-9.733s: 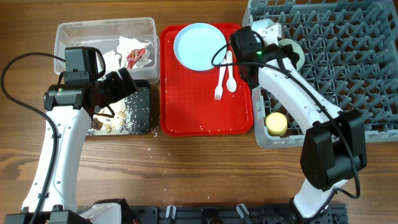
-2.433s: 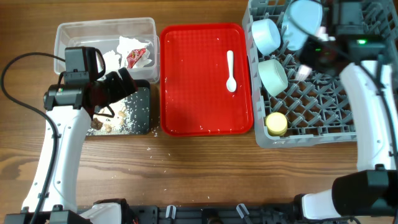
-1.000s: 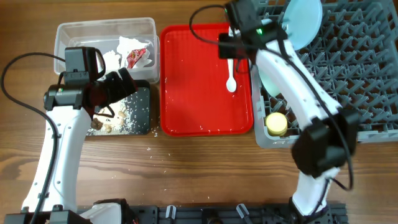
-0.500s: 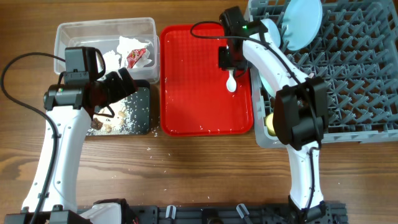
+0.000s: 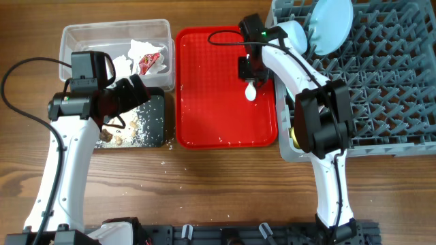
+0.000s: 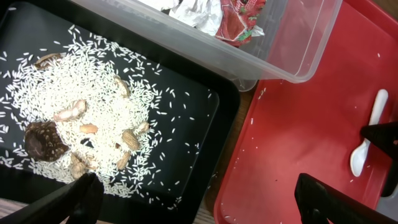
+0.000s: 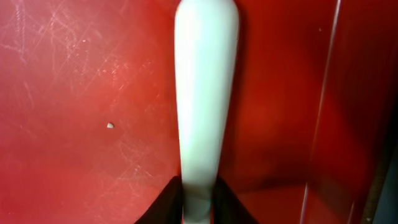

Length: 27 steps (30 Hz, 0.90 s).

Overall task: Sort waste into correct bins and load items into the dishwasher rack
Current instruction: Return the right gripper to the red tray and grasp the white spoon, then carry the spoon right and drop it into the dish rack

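A white plastic spoon (image 5: 251, 91) lies on the red tray (image 5: 211, 102), near its right edge. My right gripper (image 5: 249, 69) is down on it, and in the right wrist view the gripper (image 7: 198, 200) is shut on the spoon (image 7: 205, 93) handle, one finger pressed to each side. My left gripper (image 6: 199, 205) hangs open over the black tray (image 6: 186, 112) of rice and brown food scraps (image 6: 43, 140). The clear tub (image 5: 82, 37) holds tissue (image 5: 139, 49) and the red-and-white wrapper (image 5: 148, 63). In the grey rack (image 5: 381, 82) a blue plate (image 5: 332, 24) stands upright beside a bowl (image 5: 291, 33).
The right arm reaches over the rack's left edge and hides most of a yellow cup (image 5: 293, 133). A few rice grains lie on the wood (image 5: 163, 163) in front of the black tray. The red tray sits between the bins and the rack.
The right gripper came down onto the spoon and closed on its handle, nudging the spoon slightly left. The left arm has not moved.
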Motion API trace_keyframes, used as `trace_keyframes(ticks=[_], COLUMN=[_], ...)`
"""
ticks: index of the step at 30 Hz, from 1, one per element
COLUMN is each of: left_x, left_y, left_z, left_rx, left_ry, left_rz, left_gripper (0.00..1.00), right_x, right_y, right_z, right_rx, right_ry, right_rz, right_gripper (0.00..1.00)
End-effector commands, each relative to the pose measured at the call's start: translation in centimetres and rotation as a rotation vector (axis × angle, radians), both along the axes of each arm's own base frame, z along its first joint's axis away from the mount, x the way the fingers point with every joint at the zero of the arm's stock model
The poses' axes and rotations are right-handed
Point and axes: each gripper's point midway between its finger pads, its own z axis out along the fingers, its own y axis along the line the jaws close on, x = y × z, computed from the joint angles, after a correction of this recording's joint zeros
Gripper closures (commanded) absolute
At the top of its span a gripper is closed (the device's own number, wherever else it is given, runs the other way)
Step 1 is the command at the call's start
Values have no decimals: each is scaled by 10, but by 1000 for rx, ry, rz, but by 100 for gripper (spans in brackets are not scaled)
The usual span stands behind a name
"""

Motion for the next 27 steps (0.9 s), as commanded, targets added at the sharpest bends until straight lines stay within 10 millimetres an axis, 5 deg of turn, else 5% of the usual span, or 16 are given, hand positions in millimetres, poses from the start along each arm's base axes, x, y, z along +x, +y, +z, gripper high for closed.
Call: trace_keyframes(ticks=[1,7,18,21,23,27], left_x=[3,3,3,3,3,3], left_y=[2,2,2,2,2,2], left_z=[6,6,6,6,6,6], left_rx=[7,7,7,7,7,7], left_ry=[-18,-18,-18,-18,-18,-18], left_rz=[-1,-1,-1,-1,-1,-1], left_gripper=[0,0,0,0,0,0], right_x=[-14,-18,-39,-48,-50,-60], right_y=[4,4,-6,-36,-85,-158], right_z=[-33,-9,195,221,229,216], right_rx=[17,25,116,54,-49,-105], right_ry=[89,85,-236,-281,-292,-221], right_rz=[5,10,89,0,-210,-501], right_gripper=[95,96,96,96,96,96])
